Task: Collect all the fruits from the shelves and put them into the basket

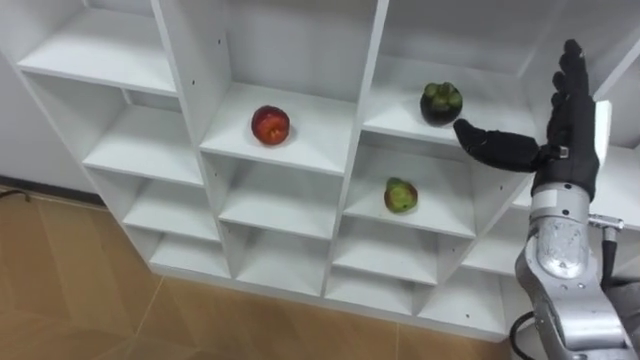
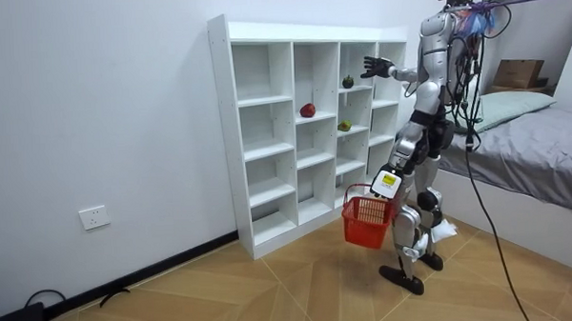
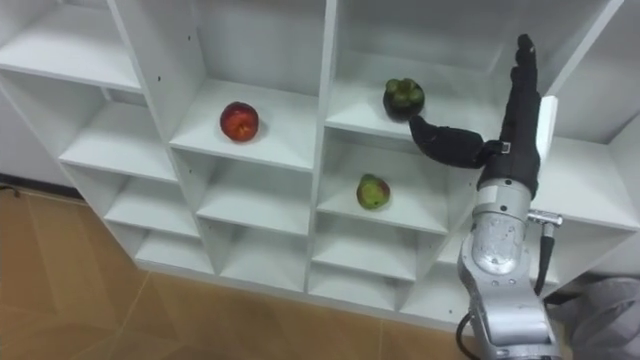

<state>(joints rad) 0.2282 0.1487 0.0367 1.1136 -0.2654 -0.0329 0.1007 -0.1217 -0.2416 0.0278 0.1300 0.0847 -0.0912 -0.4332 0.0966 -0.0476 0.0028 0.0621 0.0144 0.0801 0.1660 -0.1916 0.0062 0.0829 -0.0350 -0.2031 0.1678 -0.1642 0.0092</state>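
Green-black fruit (image 1: 441,102) in the closet (image 1: 372,60) is being reached for by the spread right hand (image 1: 572,135), thumb just beside it. It could be knocked rolling before being enclosed. The basket (image 2: 367,221) is being gripped by the left hand (image 2: 388,184).

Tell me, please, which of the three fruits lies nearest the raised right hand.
The dark green fruit, just beside the open right hand; the red fruit and yellow-green fruit sit farther off.
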